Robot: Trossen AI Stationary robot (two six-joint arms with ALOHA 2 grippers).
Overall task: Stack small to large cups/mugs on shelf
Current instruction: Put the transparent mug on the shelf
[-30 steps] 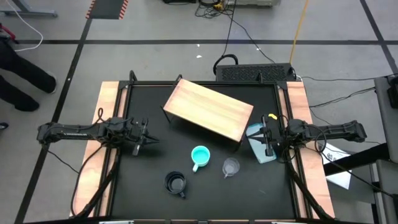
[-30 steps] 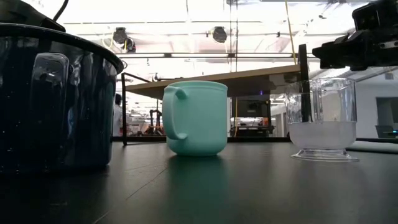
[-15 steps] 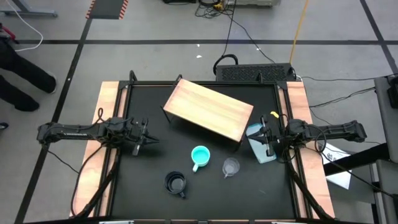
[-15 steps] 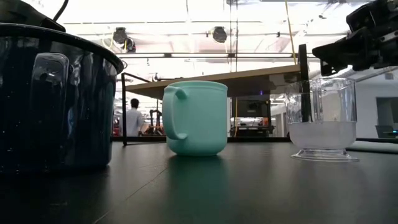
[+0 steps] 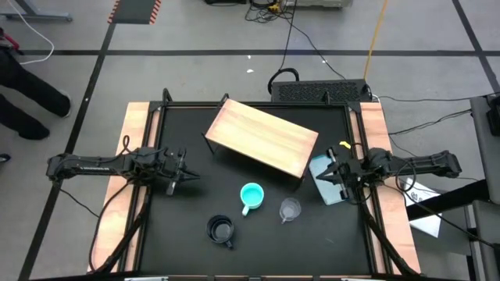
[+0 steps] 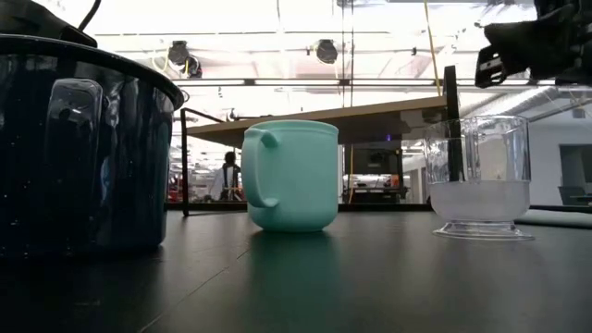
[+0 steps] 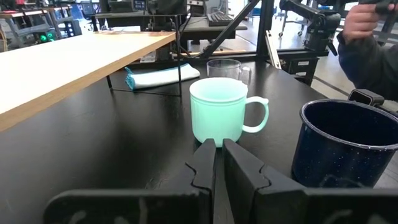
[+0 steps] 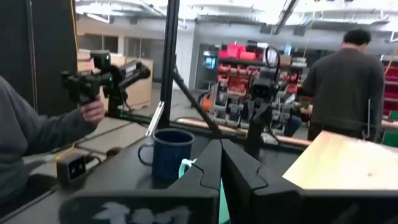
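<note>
Diagonally across the table lies the shelf (image 5: 262,139); both claws (image 5: 181,179) (image 5: 337,173) closed, empty.

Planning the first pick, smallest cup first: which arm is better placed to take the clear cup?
Probably right. The right gripper hangs near the clear cup; the left gripper waits across the table, with the turquoise mug between.

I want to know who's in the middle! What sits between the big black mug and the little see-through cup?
The turquoise mug with a handle stands between the black mug and the clear cup, in the low view.
</note>
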